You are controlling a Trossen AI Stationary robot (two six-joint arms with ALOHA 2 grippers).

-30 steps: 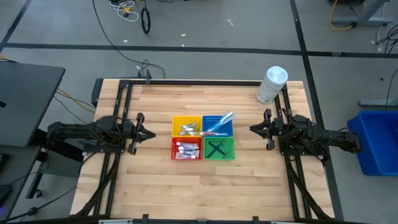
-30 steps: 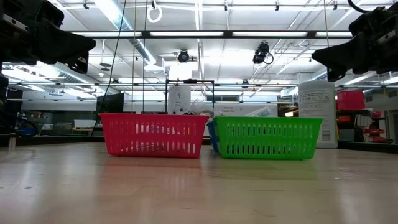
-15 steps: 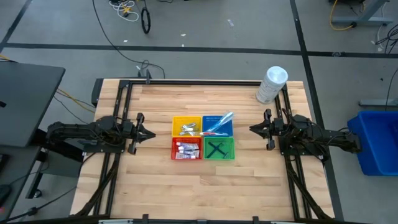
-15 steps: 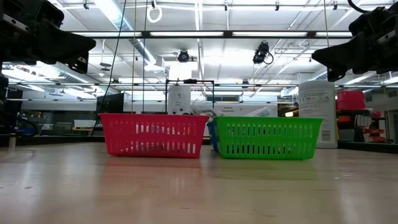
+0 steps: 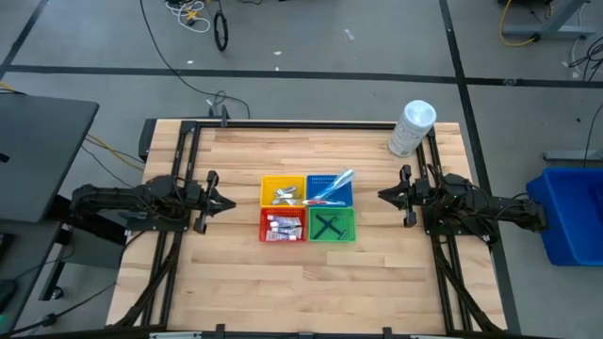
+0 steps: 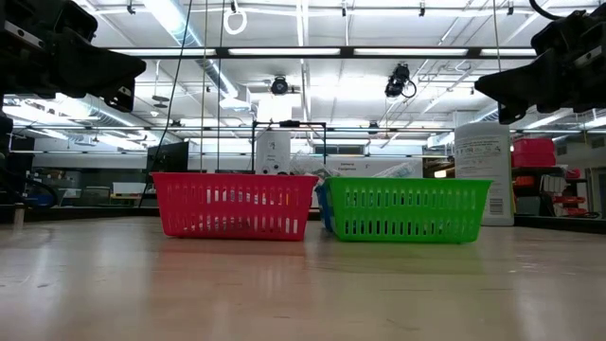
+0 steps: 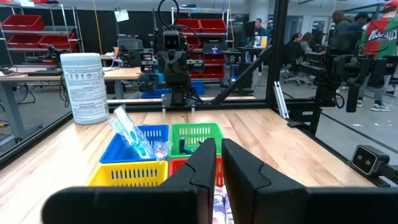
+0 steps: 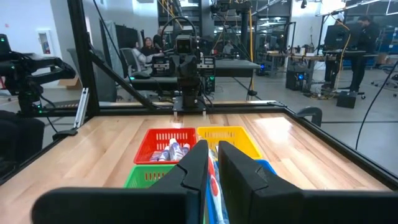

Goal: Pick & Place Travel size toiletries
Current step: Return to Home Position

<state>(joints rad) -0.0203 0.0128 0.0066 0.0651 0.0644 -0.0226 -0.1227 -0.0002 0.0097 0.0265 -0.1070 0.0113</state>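
Both arms are held raised at the side edges of the counter (image 5: 236,282) — the left tool (image 5: 226,201) on one side, the right tool (image 5: 384,195) on the other. Each points inward at the block of bins in the middle and is well apart from it. The left tool is clenched, its fingers drawn together with only a slit between them, and it holds nothing. The right tool is the same, closed up and empty.

Four bins touch in a two-by-two block. The yellow bin (image 5: 265,190) and red bin (image 5: 264,224) are on the left arm's side, the blue bin (image 5: 320,178) and green bin (image 5: 351,226) on the right arm's side. The toiletries all lie inside. The small white tubes (image 5: 283,225) lie packed in the red bin and the dark razors (image 5: 329,226) lie crossed in the green. The silvery pieces (image 5: 287,196) are in the yellow. The pale toothbrushes (image 5: 332,186) are in the blue, and their ends poke up over its rim at a tilt.

The tall white container (image 5: 412,128) stands upright at the counter's corner beyond the right arm, far from the bins.
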